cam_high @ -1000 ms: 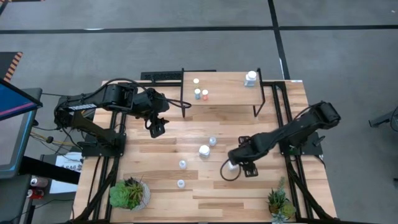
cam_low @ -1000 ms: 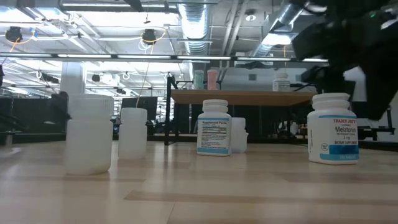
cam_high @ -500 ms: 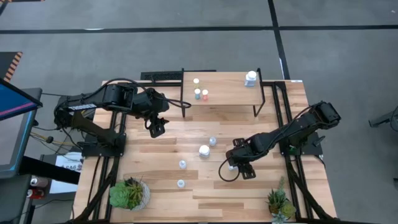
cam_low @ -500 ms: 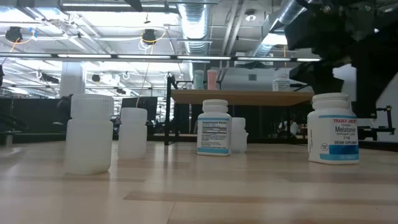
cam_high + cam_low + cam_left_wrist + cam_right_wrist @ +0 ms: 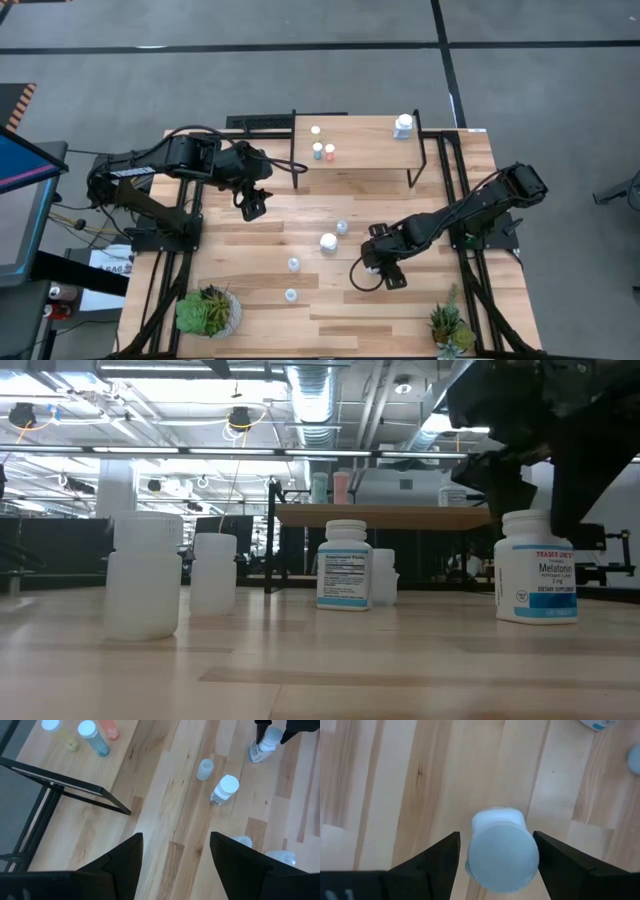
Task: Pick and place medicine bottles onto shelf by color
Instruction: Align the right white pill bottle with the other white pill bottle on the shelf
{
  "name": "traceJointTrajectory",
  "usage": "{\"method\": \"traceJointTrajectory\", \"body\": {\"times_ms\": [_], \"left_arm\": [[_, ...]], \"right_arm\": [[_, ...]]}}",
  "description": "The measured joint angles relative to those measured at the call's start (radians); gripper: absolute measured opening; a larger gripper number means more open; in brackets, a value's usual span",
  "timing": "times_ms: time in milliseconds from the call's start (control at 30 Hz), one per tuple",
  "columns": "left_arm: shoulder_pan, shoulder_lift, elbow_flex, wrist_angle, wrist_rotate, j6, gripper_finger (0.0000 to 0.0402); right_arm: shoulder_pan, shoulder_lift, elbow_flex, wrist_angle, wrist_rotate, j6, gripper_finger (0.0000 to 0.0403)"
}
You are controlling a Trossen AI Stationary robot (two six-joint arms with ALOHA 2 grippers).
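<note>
Right wrist view: white-capped medicine bottle [image 5: 503, 851] between open gripper [image 5: 496, 865].

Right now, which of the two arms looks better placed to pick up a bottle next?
The right. Its open gripper already straddles the white-capped bottle on the table, fingers either side. The left gripper hangs open near the shelf, with no bottle between its fingers.
</note>
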Motion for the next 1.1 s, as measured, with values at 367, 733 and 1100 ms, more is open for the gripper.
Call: {"method": "traceJointTrajectory", "body": {"times_ms": [367,733,1100], "left_arm": [[0.000,0.000,0.000,-0.001,0.000,0.001,0.0217],[0.000,0.000,-0.005,-0.002,-0.001,0.005,0.0217],[0.000,0.000,-0.005,0.006,-0.001,0.029,0.0217]], "right_arm": [[-0.020,0.000,0.023,-0.048,-0.009,0.025,0.0154],[-0.242,-0.145,0.329,-0.471,-0.014,-0.153,0.0163],[-0.684,-0.271,0.473,-0.578,-0.004,-0.365,0.0163]]}}
